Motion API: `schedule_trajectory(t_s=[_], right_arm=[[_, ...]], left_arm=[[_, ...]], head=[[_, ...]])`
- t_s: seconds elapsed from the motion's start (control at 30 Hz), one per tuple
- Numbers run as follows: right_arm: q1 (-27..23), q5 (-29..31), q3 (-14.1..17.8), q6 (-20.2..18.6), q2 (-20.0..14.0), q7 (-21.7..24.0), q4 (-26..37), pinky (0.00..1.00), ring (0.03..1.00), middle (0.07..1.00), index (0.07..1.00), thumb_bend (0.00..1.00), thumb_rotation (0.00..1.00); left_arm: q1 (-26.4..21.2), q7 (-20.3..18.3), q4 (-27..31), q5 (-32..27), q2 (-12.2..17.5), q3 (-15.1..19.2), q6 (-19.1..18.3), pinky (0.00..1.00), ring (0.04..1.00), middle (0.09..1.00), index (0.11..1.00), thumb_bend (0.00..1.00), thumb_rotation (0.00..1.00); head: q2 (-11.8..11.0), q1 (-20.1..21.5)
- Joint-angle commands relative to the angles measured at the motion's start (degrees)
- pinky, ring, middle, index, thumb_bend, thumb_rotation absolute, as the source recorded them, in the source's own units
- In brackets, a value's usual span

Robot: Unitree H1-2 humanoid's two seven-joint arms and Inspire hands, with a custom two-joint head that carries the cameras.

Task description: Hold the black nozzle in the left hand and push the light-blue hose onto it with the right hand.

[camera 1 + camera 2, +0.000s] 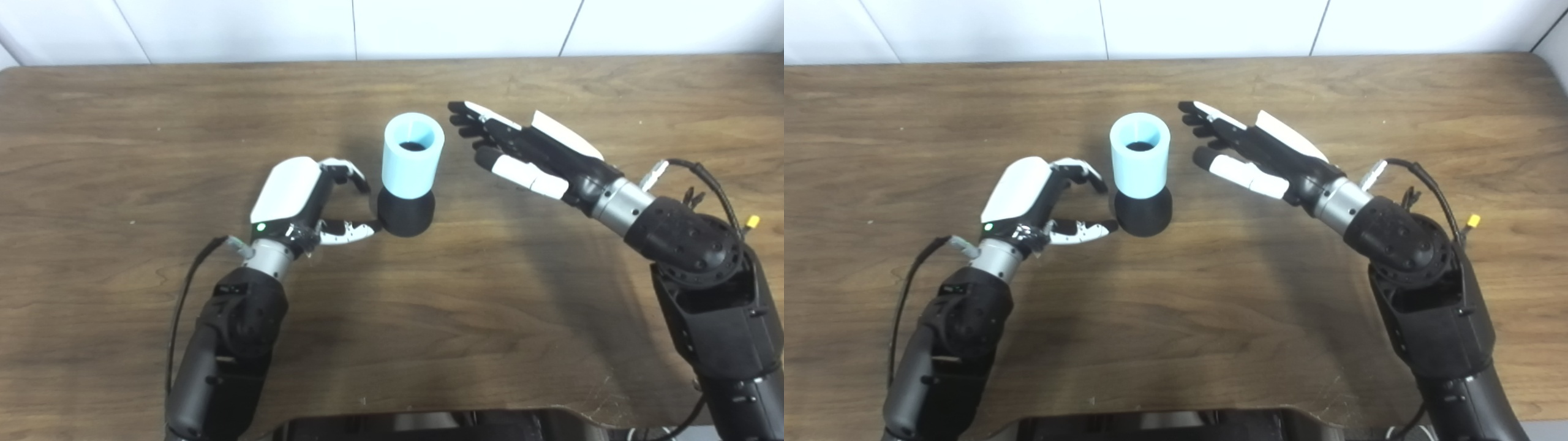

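One light-blue hose (412,155): short smooth matte cylinder, open top, upright, already seated on one black nozzle (406,212), a rounded matte black base standing on the bench (122,153). The pair sits around bench centre, nearer the far edge than the near one. Dark spot visible down the hose bore. Bench is dark brown wood-grain, rounded corners, white panelled wall behind the far edge. Two robot hands, glossy white shells over black fingers. Left robot hand (309,202) sits just left of the nozzle, fingers curled but spread, grasping nothing; thumb tip touches or nearly touches the nozzle's side, can't tell which. Right robot hand (520,150) is right of the hose, released, fingers stretched flat toward it, clearly apart from it. Cables run along both forearms, yellow connector by the right wrist. Black housing at the near edge. Nothing between either hand and the stack.
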State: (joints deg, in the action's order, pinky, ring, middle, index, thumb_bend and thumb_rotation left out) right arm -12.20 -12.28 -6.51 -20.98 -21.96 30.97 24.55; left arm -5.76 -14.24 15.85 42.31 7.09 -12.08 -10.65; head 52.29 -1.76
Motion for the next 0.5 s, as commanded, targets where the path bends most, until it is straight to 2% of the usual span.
schedule_trajectory(t_s=[0.0, 0.13, 0.27, 0.37, 0.47], right_arm=[[-0.37, 1.01, 0.43, 1.37, 0.21, -1.95, 0.49, 0.81, 0.912, 0.945, 0.974, 0.59, 1.0], [0.3, 1.24, -0.3, 2.31, 0.33, -2.91, -0.35, 0.83, 0.906, 0.942, 0.971, 0.56, 1.0], [0.79, 1.76, -0.16, 2.67, 0.66, -3.78, -1.01, 0.84, 0.907, 0.939, 0.968, 0.56, 1.0], [1.47, 2.24, 0.28, 2.58, 1.31, -4.95, -1.57, 0.84, 0.906, 0.934, 0.962, 0.57, 1.0], [2.73, 4.67, 1.58, 1.84, 3.22, -6.71, -1.96, 0.86, 0.916, 0.935, 0.961, 0.57, 1.0]], left_arm=[[-0.63, 0.95, 3.06, -4.26, -0.89, 1.64, -0.25, 0.69, 0.774, 0.848, 0.936, 0.95, 0.26], [-1.15, 1.29, 3.72, -10.02, -0.85, 4.16, 0.13, 0.81, 0.857, 0.936, 0.999, 1.0, 0.31], [-1.56, 1.58, 5.41, -13.41, -0.22, 6.04, -0.08, 0.81, 0.875, 0.946, 1.0, 1.0, 0.35], [-0.76, 2.53, 6.57, -17.5, -0.35, 7.94, 1.22, 0.83, 0.889, 0.945, 1.0, 1.0, 0.37], [0.69, 4.23, 8.17, -20.03, -1.28, 10.13, 0.34, 0.86, 0.887, 0.931, 1.0, 0.88, 0.47]], head=[[-0.02, -0.14], [-0.16, -0.46], [-0.39, -0.72], [-0.69, -1.14], [-1.02, -1.09]])
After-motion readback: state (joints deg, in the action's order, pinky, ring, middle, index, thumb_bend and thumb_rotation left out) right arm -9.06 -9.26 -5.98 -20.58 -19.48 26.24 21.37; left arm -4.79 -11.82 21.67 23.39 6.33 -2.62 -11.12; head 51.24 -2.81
